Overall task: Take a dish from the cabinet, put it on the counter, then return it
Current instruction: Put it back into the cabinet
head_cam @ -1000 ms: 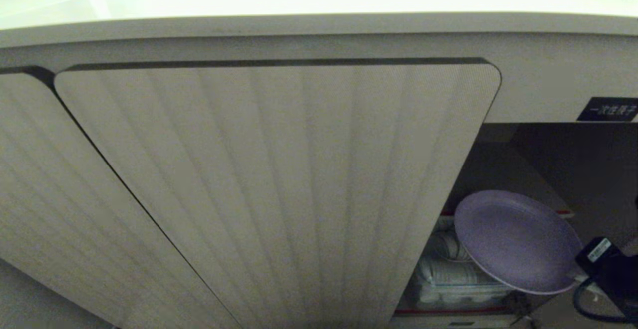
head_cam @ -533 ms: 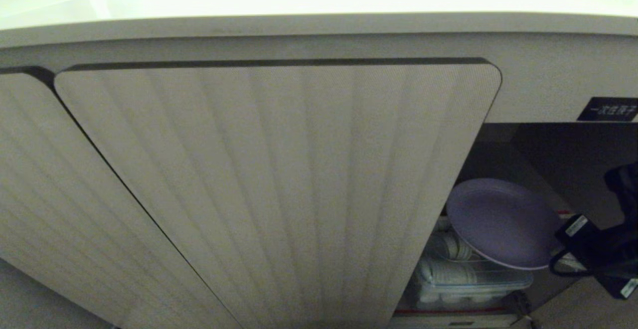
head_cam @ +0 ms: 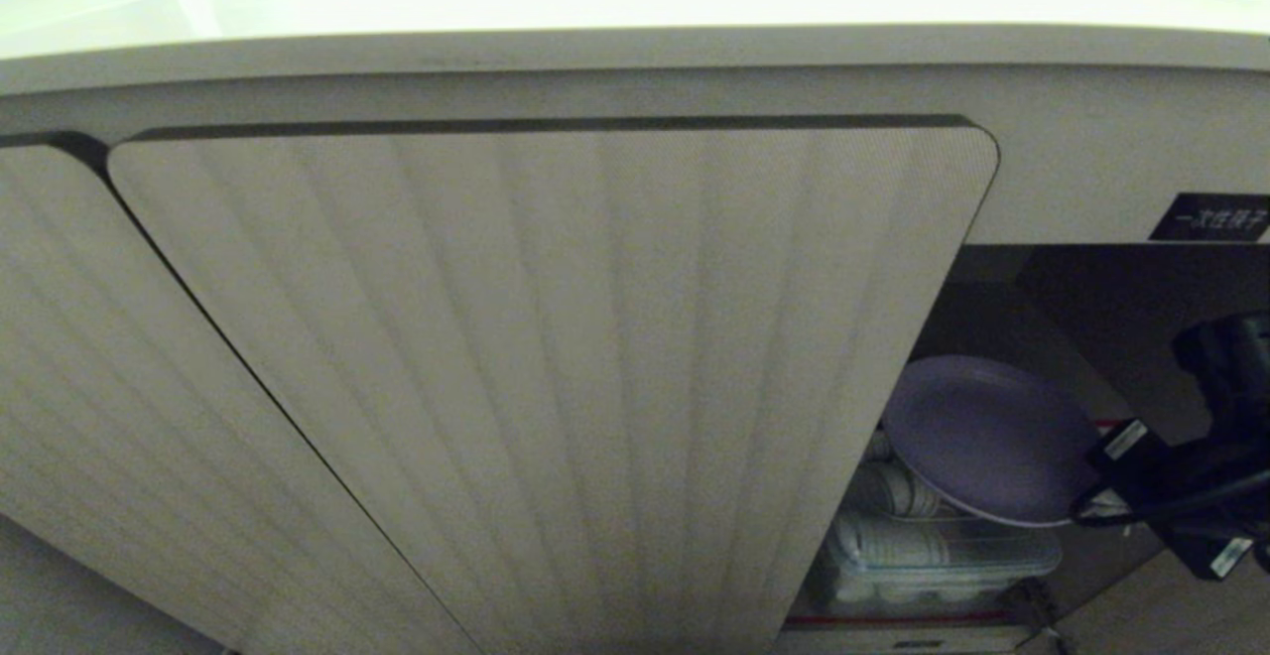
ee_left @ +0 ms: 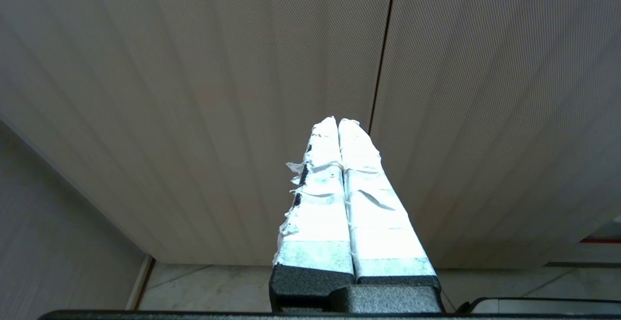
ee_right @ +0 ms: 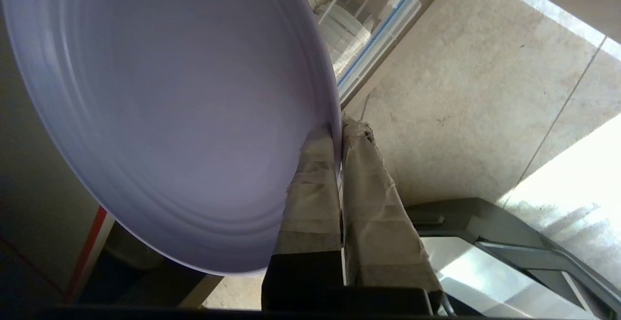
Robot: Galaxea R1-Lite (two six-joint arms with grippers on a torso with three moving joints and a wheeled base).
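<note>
The lavender dish (head_cam: 987,437) hangs tilted in the open right bay of the cabinet (head_cam: 556,367), just past the ribbed door's edge. My right gripper (head_cam: 1091,491) is shut on its rim from the right. In the right wrist view the taped fingers (ee_right: 310,184) pinch the rim of the dish (ee_right: 170,116) at my right gripper (ee_right: 338,131). The cream counter (head_cam: 595,0) runs across the top. My left gripper (ee_left: 338,122) is shut on nothing, parked low in front of the closed cabinet doors (ee_left: 194,92).
Below the dish, a clear container (head_cam: 923,556) of white ware sits inside the cabinet. A red shelf edge (head_cam: 1116,427) shows behind the dish. A black label (head_cam: 1215,218) is fixed above the opening. Tiled floor (ee_right: 461,92) lies under the right gripper.
My right arm has moved leftward, carrying the dish a little further left in the cabinet opening. The left arm has not moved.
</note>
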